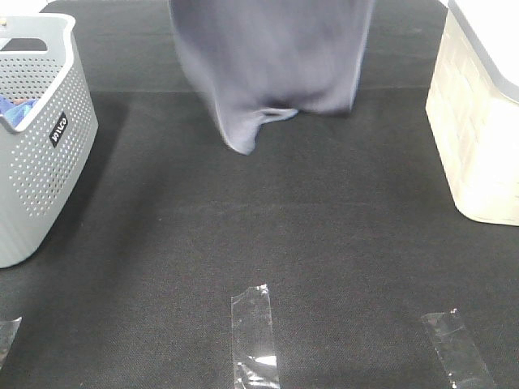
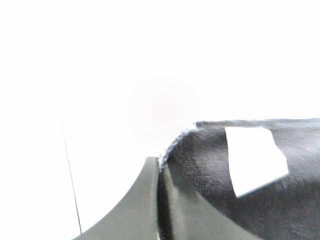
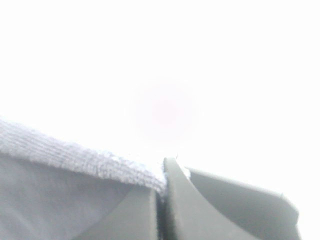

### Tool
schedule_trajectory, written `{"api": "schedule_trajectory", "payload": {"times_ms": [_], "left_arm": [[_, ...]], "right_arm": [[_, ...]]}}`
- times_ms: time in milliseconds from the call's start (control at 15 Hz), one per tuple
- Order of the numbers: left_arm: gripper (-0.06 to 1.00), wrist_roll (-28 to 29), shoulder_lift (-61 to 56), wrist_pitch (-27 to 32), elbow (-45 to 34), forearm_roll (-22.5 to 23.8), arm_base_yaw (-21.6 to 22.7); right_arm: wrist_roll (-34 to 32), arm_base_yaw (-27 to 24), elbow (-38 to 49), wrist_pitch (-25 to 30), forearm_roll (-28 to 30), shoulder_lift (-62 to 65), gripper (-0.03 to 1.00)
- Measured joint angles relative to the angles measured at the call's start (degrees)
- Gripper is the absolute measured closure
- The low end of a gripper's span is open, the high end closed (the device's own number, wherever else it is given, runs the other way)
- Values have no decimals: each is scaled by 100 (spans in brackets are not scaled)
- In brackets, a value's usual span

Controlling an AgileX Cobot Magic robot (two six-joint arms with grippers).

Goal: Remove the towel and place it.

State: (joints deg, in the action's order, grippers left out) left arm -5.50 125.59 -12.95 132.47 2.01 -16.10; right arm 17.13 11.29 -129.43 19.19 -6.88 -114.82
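Note:
The slate-grey towel (image 1: 272, 61) hangs down from above the top edge of the exterior high view, over the far middle of the black table. Its lower corner (image 1: 243, 146) dangles close to the table surface. Neither gripper shows in that view. In the left wrist view my left gripper (image 2: 160, 167) is shut on the towel's hemmed edge (image 2: 220, 165). In the right wrist view my right gripper (image 3: 162, 172) is shut on another part of the towel's terry edge (image 3: 75, 160). Both wrist views are washed out white above the fingers.
A grey perforated basket (image 1: 40, 146) stands at the left with a bright blue cloth (image 1: 15, 108) inside. A cream-white bin (image 1: 478, 121) stands at the right. Strips of clear tape (image 1: 254, 336) lie near the front edge of the black table mat (image 1: 259, 243).

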Motion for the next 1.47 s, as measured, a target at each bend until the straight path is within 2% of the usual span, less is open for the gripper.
{"api": "schedule_trajectory", "payload": {"times_ms": [67,133,333,467,733,800,933,1067,1200,1333,1467], "left_arm": [[94,-23,-132,120,556,315,0],[94,-23,-138,372,602,413,0],[94,-23,252,2229,590,476,0],[94,-23,498,3535,579,453,0],[94,-29,458,5798,573,-430,-40],[94,-29,458,6497,573,-653,-46],[94,-29,458,7569,573,-963,-46],[94,-17,458,8153,573,-1152,-46],[94,132,418,8205,498,-1146,-97],[94,258,132,8205,23,-1100,-327],[94,361,-344,8205,-888,-928,-665]], "right_arm": [[46,0,-286,264,-29,201,97],[57,6,-321,659,-17,212,97],[40,6,-206,2183,109,-29,97],[-132,6,-109,2985,275,-92,97],[-292,11,-109,4635,802,-63,97],[-367,11,-109,4899,762,-57,97],[-453,11,115,5013,539,17,97],[-584,6,665,5013,344,166,97],[-630,6,1524,5036,178,418,97],[-653,6,2412,5042,-29,773,97],[-659,6,3220,5042,-143,1146,97]]}}
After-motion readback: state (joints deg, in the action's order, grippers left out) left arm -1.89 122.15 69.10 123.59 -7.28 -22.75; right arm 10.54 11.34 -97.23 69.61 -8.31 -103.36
